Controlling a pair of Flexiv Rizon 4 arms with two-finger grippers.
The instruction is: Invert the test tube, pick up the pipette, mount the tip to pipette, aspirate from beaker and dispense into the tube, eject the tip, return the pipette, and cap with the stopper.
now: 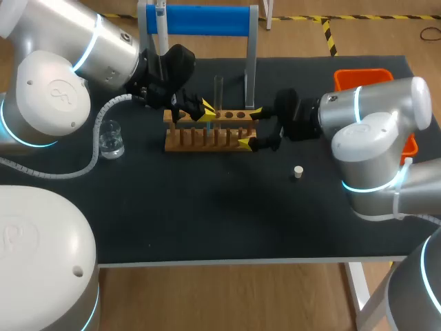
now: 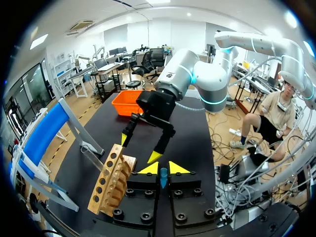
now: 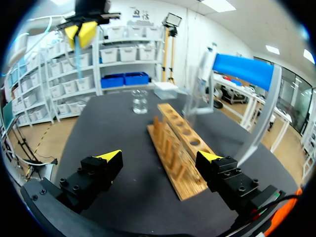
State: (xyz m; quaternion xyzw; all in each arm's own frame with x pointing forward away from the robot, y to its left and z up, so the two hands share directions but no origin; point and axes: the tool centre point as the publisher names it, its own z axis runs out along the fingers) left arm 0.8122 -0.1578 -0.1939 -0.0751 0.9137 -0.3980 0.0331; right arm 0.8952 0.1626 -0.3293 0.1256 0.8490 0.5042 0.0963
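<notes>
Both grippers sit at the wooden test-tube rack [image 1: 207,138]. Our left gripper [image 1: 204,109] is clamped on a slim teal piece [image 2: 163,178], over the rack's left half. Our right gripper [image 1: 249,127] is spread wide, fingers straddling the rack's right end; we can't tell if they touch it. The clear glass test tube [image 1: 219,93] stands upright in a rack hole. The white pipette [image 1: 160,17] hangs on the blue-barred stand [image 1: 207,19]. The small glass beaker [image 1: 111,138] sits left of the rack. The small white stopper [image 1: 298,172] lies on the black table [image 1: 207,221], right of the rack.
</notes>
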